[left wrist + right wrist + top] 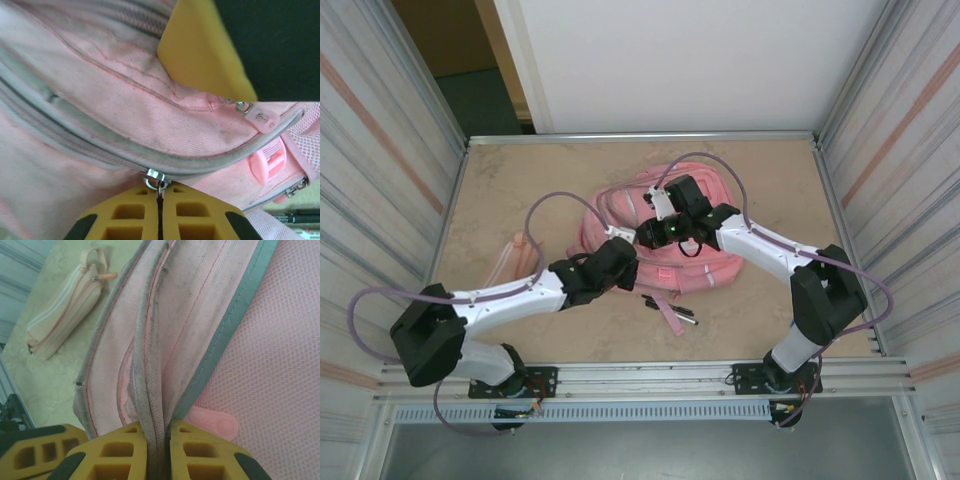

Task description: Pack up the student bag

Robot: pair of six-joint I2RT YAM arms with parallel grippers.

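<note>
From above, the student bag lies crumpled in the middle of the marbled table, and both arms reach in over it from the bottom corners of the frame. The left gripper is down on the bag's left side. The right gripper sits just beside it, nearer the centre. From this height I cannot tell how either pincer stands. A small pink pouch lies left of the bag, and a few dark pens lie just below it. At the left wrist, the bag's pink cloth and grey zip line fill the frame. At the bottom edge the left gripper's yellow pads are pressed together, and the metal zip puller is nipped at their tips. A pink buckle shows at the right, and a yellow finger of the other arm hangs at the top. At the right wrist, the right gripper at the bottom is clamped on an upright fold of the bag's zipped edge. Pink mesh lies to the right and the pouch at the upper left.
</note>
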